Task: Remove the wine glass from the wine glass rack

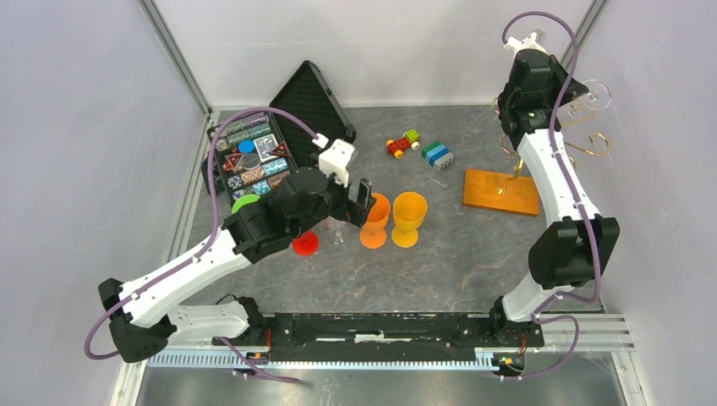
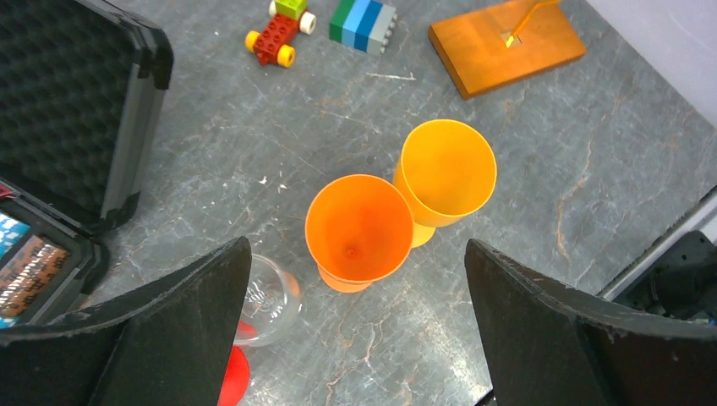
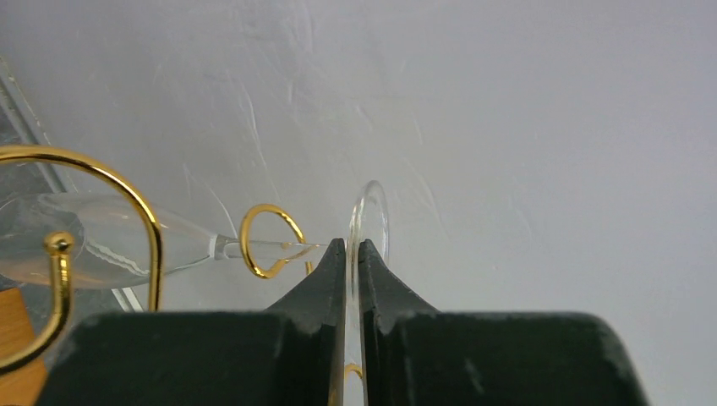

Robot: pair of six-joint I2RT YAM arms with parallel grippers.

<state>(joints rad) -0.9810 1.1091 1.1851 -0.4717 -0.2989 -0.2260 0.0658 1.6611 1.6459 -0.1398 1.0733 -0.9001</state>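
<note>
Wine glass (image 3: 118, 241) stem inside rack (image 3: 155, 247) scroll; right pincer (image 3: 352, 250) pinching foot.

Right arm (image 1: 554, 169) is blocking most of the wine glass rack (image 1: 501, 192) overhead; wine glass (image 3: 110, 241) bowl is running off right wrist view's left edge.

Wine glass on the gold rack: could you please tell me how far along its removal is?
Done: the right end effector is shut on the foot of the wine glass. In hand: that grip, with the glass still hanging in the wine glass rack. Remaining: sliding it clear of the gold scrolls.
</note>
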